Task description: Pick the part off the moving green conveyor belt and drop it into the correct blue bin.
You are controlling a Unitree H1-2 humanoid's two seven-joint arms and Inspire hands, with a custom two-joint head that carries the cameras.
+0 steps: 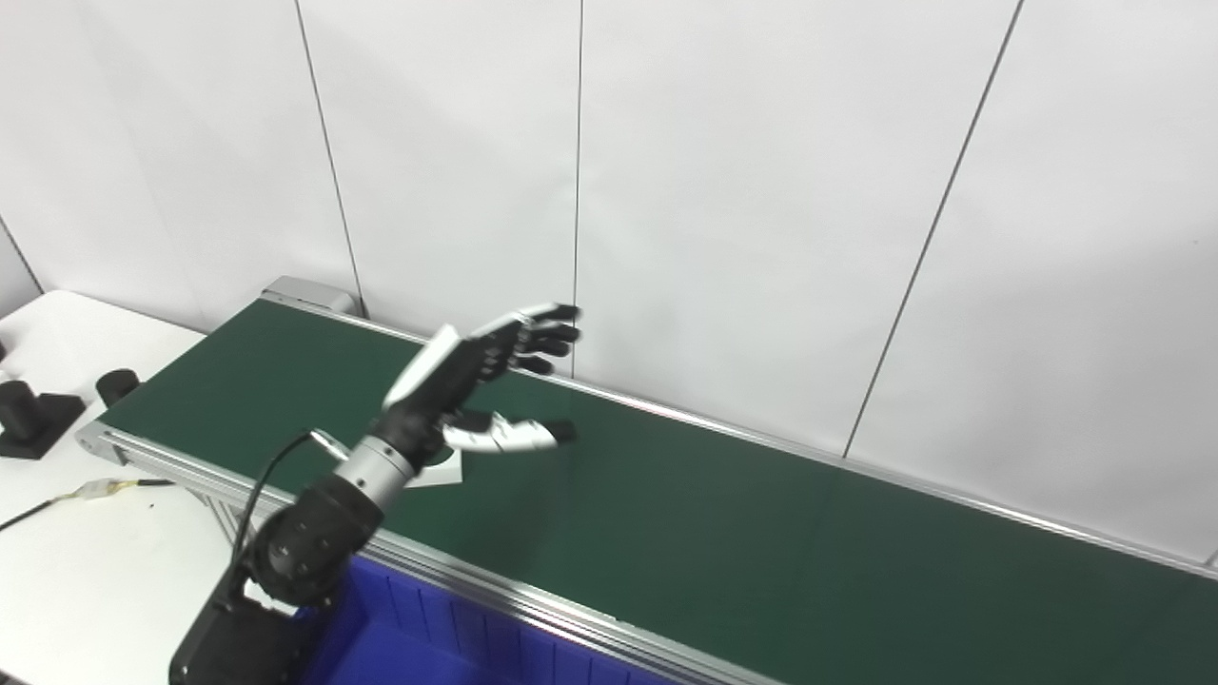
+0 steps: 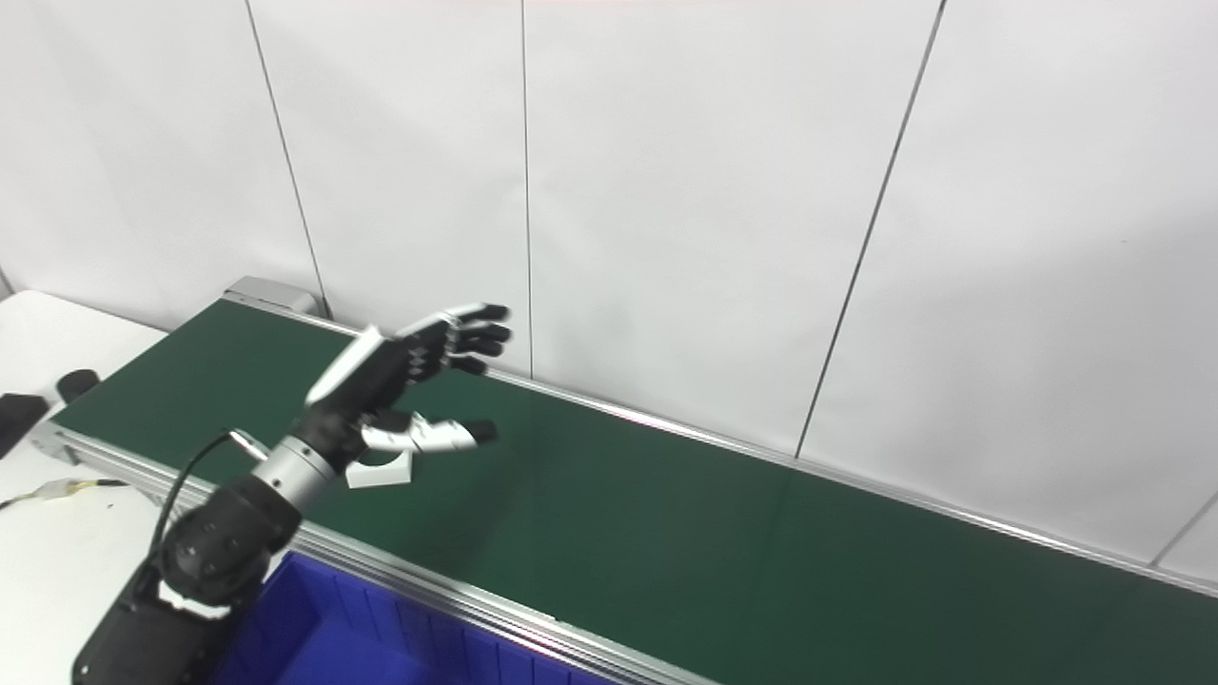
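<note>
Left eye view and right eye view together show one green conveyor belt [image 1: 666,533], one white part [image 2: 383,469] on it, one blue bin [image 1: 447,642], and one robot hand [image 1: 476,381] in view, the left one; the right robot hand appears in neither view.

The belt runs diagonally from the upper left to the lower right, with silver rails along both long edges. The part lies on the belt near its left end, close to the rail on the robot's side. It is a flat white piece with a dark round opening in it, lying flat; most of it is hidden under the wrist and thumb, so its long axis and the way it points cannot be told.

The left robot hand hangs above the belt, directly over the part, palm turned toward the right end of the belt. It is spread wide: the fingers [image 1: 547,333] reach up and to the right, the thumb [image 1: 504,435] sticks out lower, with clear space between them. It holds nothing. Whether the thumb's underside touches the part cannot be told.

The blue bin sits just below the belt's near rail, under the forearm; only its rim, ribbed wall and part of its floor show.

On the white desk [image 1: 86,580] left of the belt's end stand two black objects [image 1: 29,414], and a thin cable [image 1: 86,493] lies near the belt's corner.
</note>
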